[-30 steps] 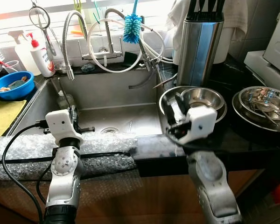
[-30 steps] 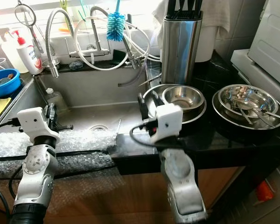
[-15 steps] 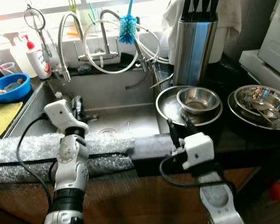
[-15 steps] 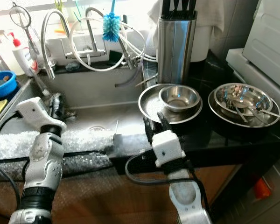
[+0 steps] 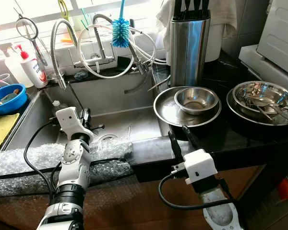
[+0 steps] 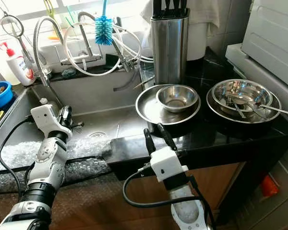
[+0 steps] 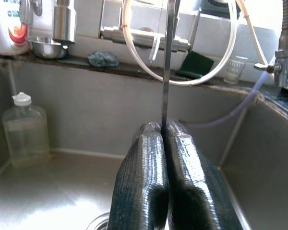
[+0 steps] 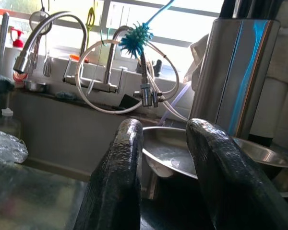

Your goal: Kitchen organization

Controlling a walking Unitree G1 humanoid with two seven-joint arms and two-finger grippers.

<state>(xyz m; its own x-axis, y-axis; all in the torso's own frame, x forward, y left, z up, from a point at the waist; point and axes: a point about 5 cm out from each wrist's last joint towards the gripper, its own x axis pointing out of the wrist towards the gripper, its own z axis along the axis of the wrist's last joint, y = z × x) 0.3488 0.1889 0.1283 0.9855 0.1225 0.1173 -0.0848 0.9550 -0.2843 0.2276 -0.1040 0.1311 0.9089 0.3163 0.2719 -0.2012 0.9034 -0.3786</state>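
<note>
Now at the sink: bowls wait on the black worktop, only the right gripper empty

Now the small steel bowl (image 5: 196,99) sits inside a wide steel plate (image 5: 169,111) on the black worktop (image 5: 240,139), just right of the sink (image 5: 116,98) and in front of the tall steel knife block (image 5: 189,44). Further toward the right edge of the worktop, a second steel bowl (image 5: 262,98) holds loose cutlery and rests on another wide steel dish.

The right gripper (image 5: 179,137) hovers at the front edge of the worktop, just before the plate, its two black fingers (image 8: 116,191) spread apart with nothing between them; its wrist view looks across the plate rim toward the knife block. The left gripper (image 5: 86,118) is raised over the sink basin near its front rim, fingers (image 7: 143,191) pressed together, holding a thin metal utensil.

Along the sink's front edge lies a strip of bubble wrap (image 5: 48,158). A small clear bottle (image 7: 21,128) stands in the far left corner of the basin. Behind the sink, on the ledge, are the coiled faucet (image 5: 58,52), white hoses (image 5: 116,52), a blue bottle brush (image 5: 120,29) and a white pump bottle (image 5: 30,67). A blue bowl (image 5: 6,98) and a yellow cloth (image 5: 0,129) sit on the counter left of the sink.
</note>
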